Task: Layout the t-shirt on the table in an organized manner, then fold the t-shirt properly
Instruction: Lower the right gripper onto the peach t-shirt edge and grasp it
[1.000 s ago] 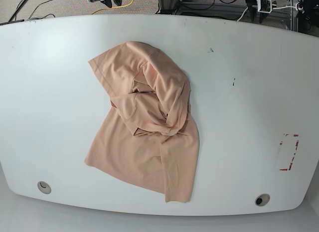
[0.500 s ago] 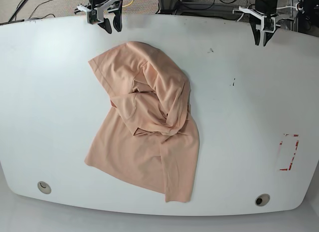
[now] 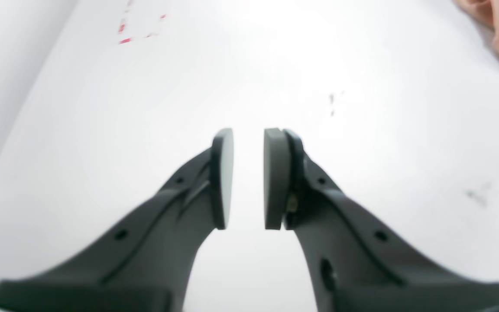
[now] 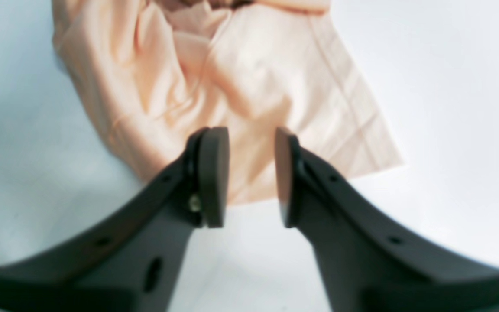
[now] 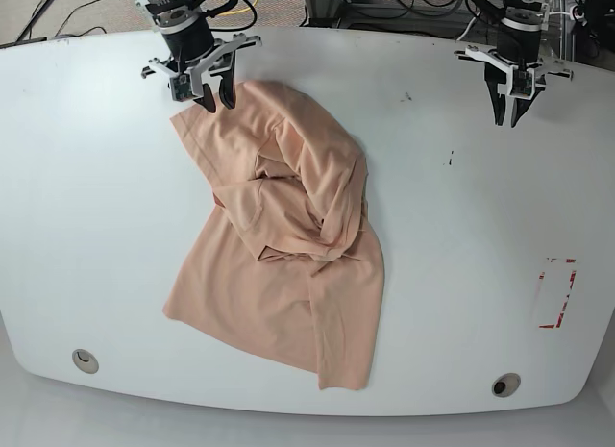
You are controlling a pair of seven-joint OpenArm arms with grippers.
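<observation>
Nothing is done yet: the t-shirt [image 5: 284, 237] lies crumpled mid-table [image 5: 77, 207], the right gripper [image 5: 215, 97] parted at its 11 o'clock edge, the left gripper [image 5: 510, 115] slightly parted and empty toward 2 o'clock.

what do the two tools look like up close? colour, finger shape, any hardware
Both matte black. Left tool: two curved fingers widening toward the base, flat rectangular pads, small holes along the fingers. Right tool: same build, a brass-coloured screw by one pad. White brackets above them in the base view.

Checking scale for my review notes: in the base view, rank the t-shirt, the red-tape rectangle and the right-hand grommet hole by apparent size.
1. t-shirt, far the largest.
2. red-tape rectangle.
3. grommet hole, smallest, though nearer the camera.
</observation>
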